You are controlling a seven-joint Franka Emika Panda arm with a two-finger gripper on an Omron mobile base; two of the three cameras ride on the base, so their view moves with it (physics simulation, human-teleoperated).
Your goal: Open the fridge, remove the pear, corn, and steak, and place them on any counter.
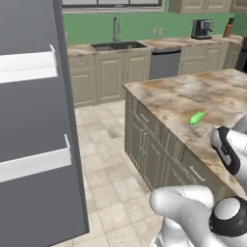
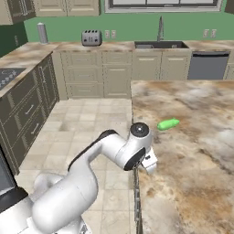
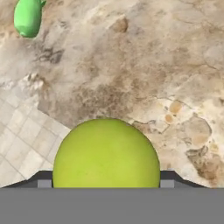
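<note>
The pear [image 3: 106, 153], round and yellow-green, sits between my gripper's [image 3: 106, 183] two dark fingertips [image 3: 43, 180], which are shut on it. It hangs over the edge of the island counter [image 3: 131, 65], with floor tiles showing on one side. In the right base view my hand [image 2: 148, 162] is at the near left edge of the counter [image 2: 196, 151]. The corn [image 2: 167, 123], bright green and tapered, lies on the stone top [image 1: 183, 96] a little beyond the hand; it is the corn [image 1: 196, 117] [image 3: 27, 17] in the other views too. The fridge door [image 1: 29, 120] stands open at left with white shelves.
A back counter runs along the green wall with a sink [image 1: 118, 46], a dishwasher [image 1: 165, 63], a coffee machine [image 1: 201, 29] and a toaster [image 2: 91, 37]. A stove counter [image 2: 13, 75] lines the left side. Tiled floor [image 1: 108, 159] lies between fridge door and island.
</note>
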